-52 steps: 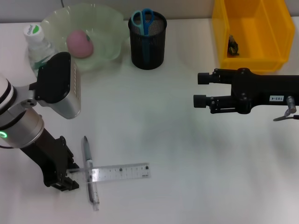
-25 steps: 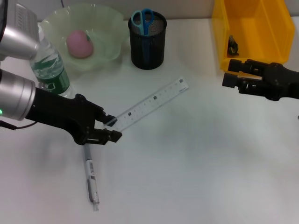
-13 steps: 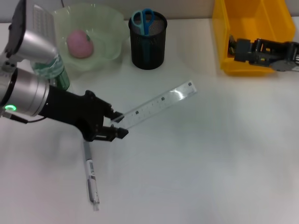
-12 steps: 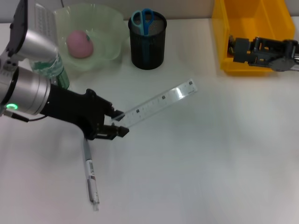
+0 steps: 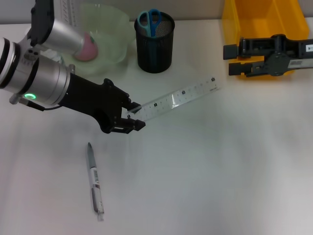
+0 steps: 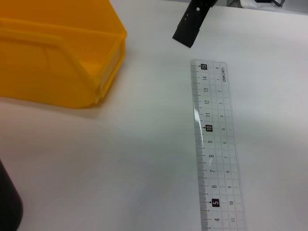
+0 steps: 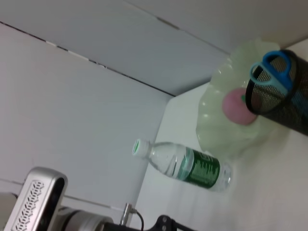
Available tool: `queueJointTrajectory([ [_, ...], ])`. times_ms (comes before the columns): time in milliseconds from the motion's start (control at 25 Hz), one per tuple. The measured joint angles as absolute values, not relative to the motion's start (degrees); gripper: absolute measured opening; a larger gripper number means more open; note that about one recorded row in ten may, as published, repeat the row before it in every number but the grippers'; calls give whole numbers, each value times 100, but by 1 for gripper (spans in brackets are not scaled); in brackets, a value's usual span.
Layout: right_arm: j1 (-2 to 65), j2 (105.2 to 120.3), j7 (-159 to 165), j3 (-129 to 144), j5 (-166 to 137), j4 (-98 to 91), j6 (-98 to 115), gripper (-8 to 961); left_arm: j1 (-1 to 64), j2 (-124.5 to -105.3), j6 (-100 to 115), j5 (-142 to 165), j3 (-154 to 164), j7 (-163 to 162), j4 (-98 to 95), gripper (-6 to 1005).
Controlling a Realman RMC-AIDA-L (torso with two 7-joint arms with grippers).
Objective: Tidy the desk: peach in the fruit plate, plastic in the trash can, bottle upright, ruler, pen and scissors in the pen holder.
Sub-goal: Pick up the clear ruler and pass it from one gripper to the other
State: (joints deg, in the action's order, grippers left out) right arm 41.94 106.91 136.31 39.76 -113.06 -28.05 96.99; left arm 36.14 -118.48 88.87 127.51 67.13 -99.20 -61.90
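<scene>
since the ruler (image 5: pixel 176 97) is thin clear plastic, i'd guess it's light, a bit bendy and slick, so pinching it flat near one end seems like the right call. the left gripper (image 5: pixel 131 117) has its fingers clamped on the ruler's near end, holding it above the tabletop (image 5: pixel 205 176), the far end pointing toward the yellow trash can (image 5: pixel 264 29). pen holder (image 5: pixel 154 41) with the scissors (image 5: pixel 149 20) sits just beyond. pen (image 5: pixel 95 180) lies flat on the tabletop. right gripper (image 5: pixel 234 58) hovers by the can, fingers spread and empty.
</scene>
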Motion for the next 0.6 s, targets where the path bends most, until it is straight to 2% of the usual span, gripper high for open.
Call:
queueJointTrajectory([
  [320,4376,10678,13917,4282,-11455,-2804,9688,800,3675,-11852,8877,12754,6763,-10059,-6332,385],
  [600,4491,10678,13994,4335,-11460,-2812,9690,762,3679,-11854,8875,12755,6766,-10090,-6400,385],
])
